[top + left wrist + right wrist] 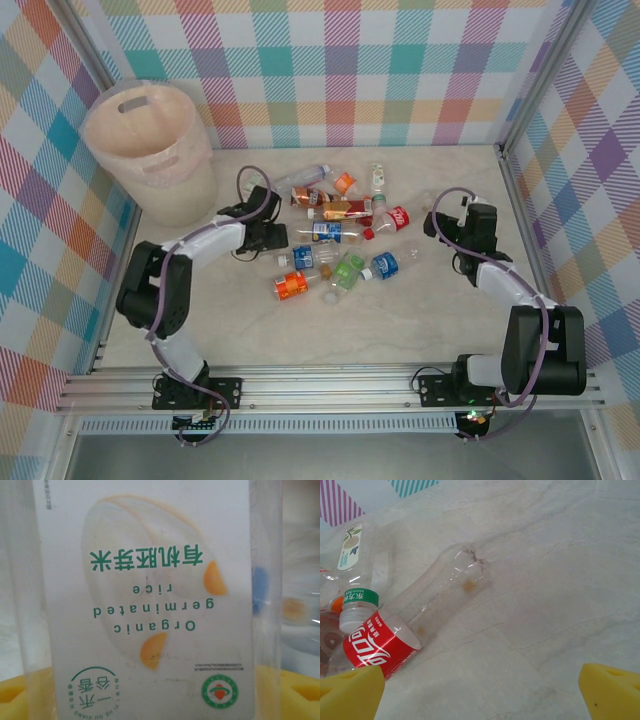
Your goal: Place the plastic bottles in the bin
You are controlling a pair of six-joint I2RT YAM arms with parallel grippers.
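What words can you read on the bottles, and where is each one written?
"Organic germinated rice": upside down on the white label.
"有机胚芽米": upside down, same label.
"一禾谷香": in the green stamp, same label.
Fine print beside it: too small to read.
Red label: white script, too skewed to read.
Green band: characters too small.
Bottles in the top view: labels too small.
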